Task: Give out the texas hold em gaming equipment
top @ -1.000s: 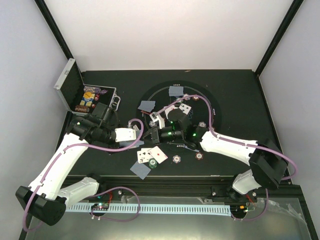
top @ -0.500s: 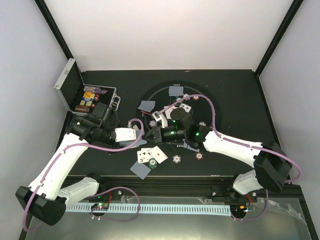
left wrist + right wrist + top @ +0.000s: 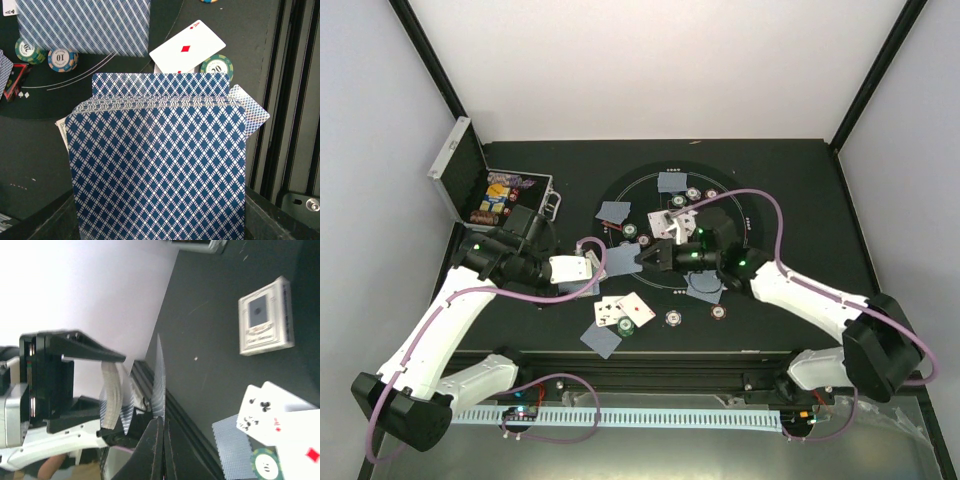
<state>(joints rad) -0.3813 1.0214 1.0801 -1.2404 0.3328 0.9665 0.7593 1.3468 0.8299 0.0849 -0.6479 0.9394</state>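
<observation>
My left gripper (image 3: 582, 270) is shut on a deck of playing cards (image 3: 157, 165) with blue diamond backs, which fills the left wrist view and hides the fingers. Just right of it, over the round mat's near-left part, my right gripper (image 3: 642, 258) is shut on a single card (image 3: 159, 382), seen edge-on and standing apart from the deck (image 3: 110, 395). Face-up cards (image 3: 623, 310) and a face-down card (image 3: 601, 340) lie near the front edge, beside an ace of diamonds (image 3: 187, 47) and a green chip (image 3: 217, 65). More face-down cards (image 3: 673, 182) (image 3: 615, 211) (image 3: 704, 287) lie on the mat.
An open silver case (image 3: 485, 190) with chips stands at the back left. The round black mat (image 3: 760, 215) holds scattered chips (image 3: 672, 318) (image 3: 719, 313) (image 3: 692, 194). A card box (image 3: 265, 317) lies on the table. The table's front rail (image 3: 650, 362) runs close below the near cards.
My right arm has swung out to the right and its gripper has drawn away from the deck with one card. A face-down card beneath it now shows. The left arm has stayed still.
</observation>
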